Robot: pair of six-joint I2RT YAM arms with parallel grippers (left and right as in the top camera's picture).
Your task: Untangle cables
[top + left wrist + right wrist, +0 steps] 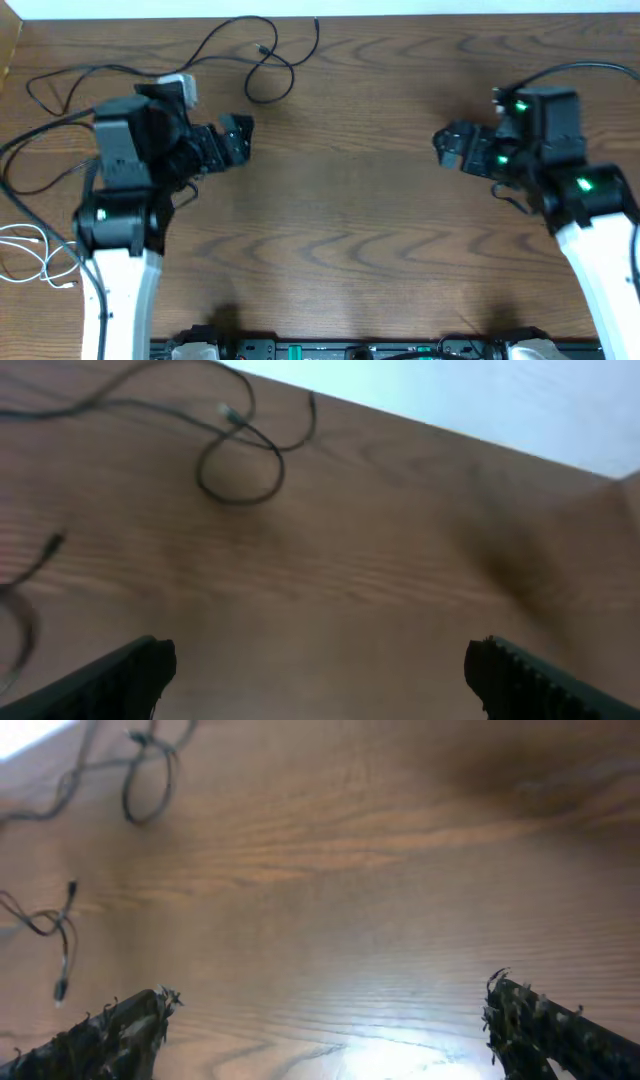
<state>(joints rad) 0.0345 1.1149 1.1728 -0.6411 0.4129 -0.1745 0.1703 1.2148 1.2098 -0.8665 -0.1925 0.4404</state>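
One black cable [293, 80] lies in a loose loop on the wooden table [340, 220] at the back, left of centre. It also shows in the left wrist view [240, 501] and the right wrist view [145, 820]. A second black cable [45, 78] sprawls at the far left, partly hidden under my left arm; its end shows in the left wrist view [50, 547] and the right wrist view [63, 935]. The white cable [38, 250] lies bunched at the left front edge. My left gripper [238, 140] [320, 670] is open and empty. My right gripper [448, 148] [325, 1020] is open and empty.
The two grippers face each other across the middle of the table. A thicker black cord [580, 68] runs from the right arm off the right edge. The table's back edge meets a pale wall [480, 400].
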